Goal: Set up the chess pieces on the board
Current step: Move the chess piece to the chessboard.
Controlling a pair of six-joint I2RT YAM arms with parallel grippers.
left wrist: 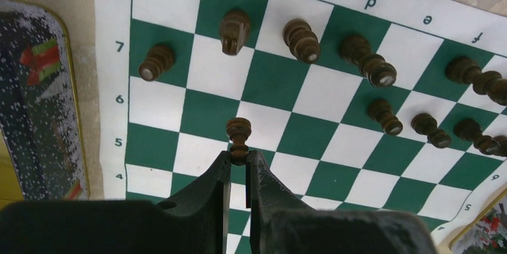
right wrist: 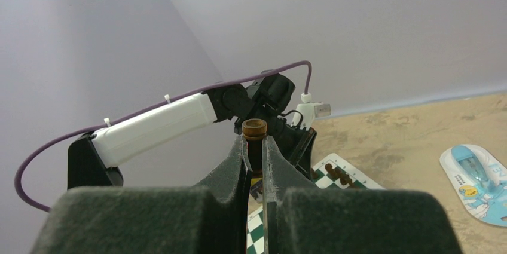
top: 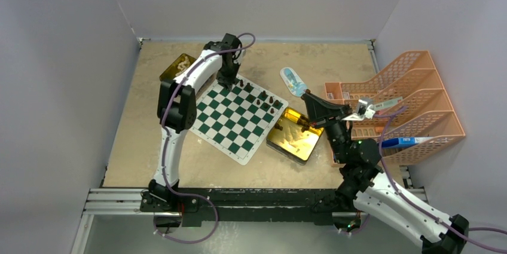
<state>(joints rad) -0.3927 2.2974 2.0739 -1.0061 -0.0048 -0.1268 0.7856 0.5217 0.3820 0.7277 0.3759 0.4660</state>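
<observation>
**Chess pieces, small dark brown figures (left wrist: 301,40), partly set on the green-and-white checked board mat (left wrist: 156,3)**

The board lies flat on the sandy-beige tabletop (top: 143,146). It is turned at an angle and sits left of middle in the overhead view. Several chess pieces stand in two uneven rows along its far right side, close to the lettered border. A knight and a bishop are among them, with smaller pawns in front.

The left pincer (left wrist: 239,159) is over the board near the numbered border, about level with the 5. Its jaws are closed on a dark brown pawn (left wrist: 238,134), whose wide base shows past the jaw tips. Whether the pawn touches the mat cannot be told.

The right pincer (right wrist: 255,146) is closed on a dark brown piece with a round flat top (right wrist: 254,127), and that top rises just above the jaws. In the overhead view this pincer hangs over the far edge of a shiny gold rectangular tin (top: 294,137), which sits just beside the board's right corner.

A second gold tin with a printed lid (top: 178,63) lies just off the board's far left corner. A blue-and-white packet (top: 293,80) lies on the tabletop beyond the first tin. An orange slotted plastic rack (top: 412,86) stands at the right edge.
</observation>
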